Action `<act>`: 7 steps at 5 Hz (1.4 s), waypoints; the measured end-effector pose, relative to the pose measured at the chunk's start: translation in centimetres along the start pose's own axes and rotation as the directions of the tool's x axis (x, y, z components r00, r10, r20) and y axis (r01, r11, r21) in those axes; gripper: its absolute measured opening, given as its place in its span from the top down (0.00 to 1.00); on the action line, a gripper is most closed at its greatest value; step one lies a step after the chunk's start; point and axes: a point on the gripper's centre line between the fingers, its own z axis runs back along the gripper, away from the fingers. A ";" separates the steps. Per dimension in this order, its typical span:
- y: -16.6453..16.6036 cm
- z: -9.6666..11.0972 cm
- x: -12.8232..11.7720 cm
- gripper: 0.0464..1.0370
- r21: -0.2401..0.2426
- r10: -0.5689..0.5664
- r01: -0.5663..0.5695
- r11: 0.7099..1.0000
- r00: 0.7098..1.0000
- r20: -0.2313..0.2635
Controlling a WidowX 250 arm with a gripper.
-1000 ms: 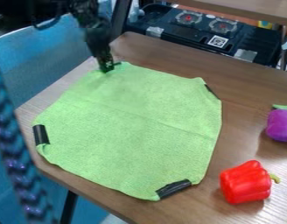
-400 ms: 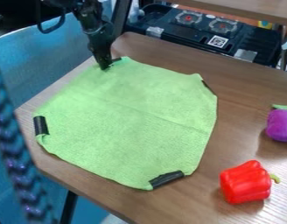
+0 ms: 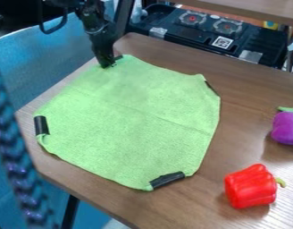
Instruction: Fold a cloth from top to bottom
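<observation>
The bright green fabric cloth [image 3: 131, 116] was found lying unfolded on the brown wooden table [image 3: 247, 89]. Compared with the earlier views, it had been shifted slightly toward the upper left; the black strip on its lower edge [image 3: 167, 179] had been drawn farther from the red toy pepper [image 3: 251, 186]. The black gripper [image 3: 106, 65] had been moved slightly the same way, so dragging was inferred. No fold had been produced (sliding alone was not counted as progress).

The cloth's top corner was located at the gripper's tip, with the main spread below and to the right in view. The gripper was closed on fabric. A lift toward the lower edge was judged necessary; further dragging was considered a risk.
</observation>
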 end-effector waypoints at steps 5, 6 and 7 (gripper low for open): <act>-7.5 8.6 -1.7 0.99 -0.107 -0.113 0.139 0.985 0.970 0.217; -11.0 10.1 -2.7 0.99 -0.124 -0.190 0.226 0.966 0.951 0.245; -13.5 11.6 -3.9 0.99 -0.137 -0.234 0.278 0.951 0.933 0.273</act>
